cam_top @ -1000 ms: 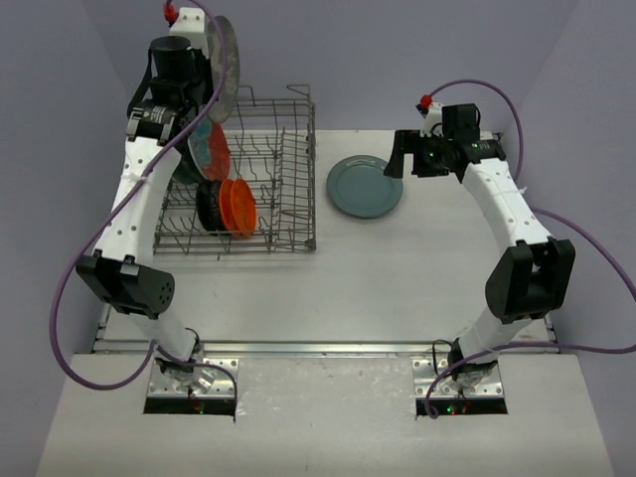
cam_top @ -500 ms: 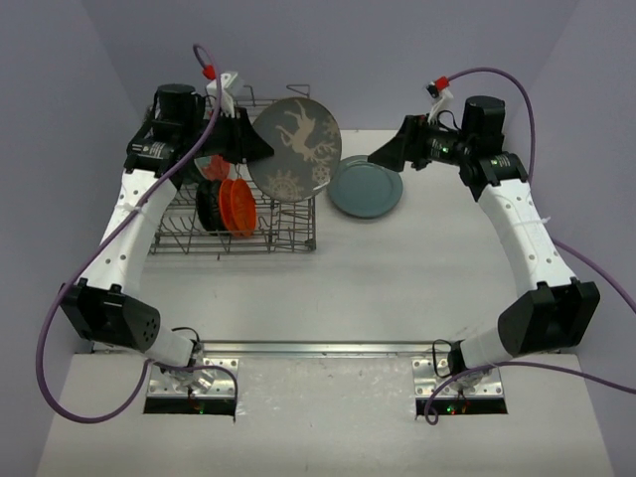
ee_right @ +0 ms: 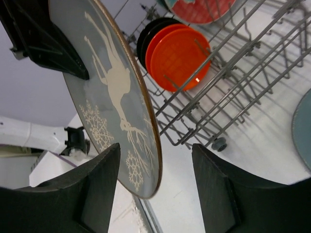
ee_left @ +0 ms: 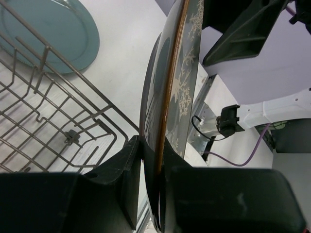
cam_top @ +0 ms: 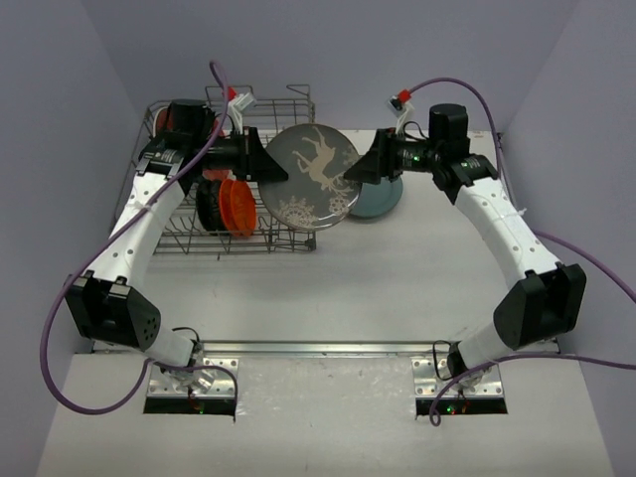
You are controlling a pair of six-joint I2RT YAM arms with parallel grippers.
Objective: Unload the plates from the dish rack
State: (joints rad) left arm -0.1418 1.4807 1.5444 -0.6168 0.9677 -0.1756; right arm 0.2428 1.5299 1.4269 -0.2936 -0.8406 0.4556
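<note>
My left gripper (cam_top: 260, 164) is shut on the left rim of a large grey plate with a pale deer and snowflake pattern (cam_top: 313, 177), held on edge in the air over the right edge of the dish rack (cam_top: 238, 248). In the left wrist view the plate (ee_left: 182, 73) is pinched between the gripper's (ee_left: 154, 145) jaws. My right gripper (cam_top: 360, 171) is open, and the plate's right rim (ee_right: 112, 92) sits between its fingers (ee_right: 97, 189) without contact. Orange plates (cam_top: 238, 206), a black one (cam_top: 207, 207) and a red one (ee_right: 199, 7) stand in the rack.
A grey-blue plate (cam_top: 383, 199) lies flat on the table right of the rack, partly hidden under the held plate and my right gripper. It also shows in the left wrist view (ee_left: 48, 34). Purple walls close in at the back and sides.
My left arm has swung the deer plate down and rightward. My right gripper has moved left and now straddles the plate's right rim.
</note>
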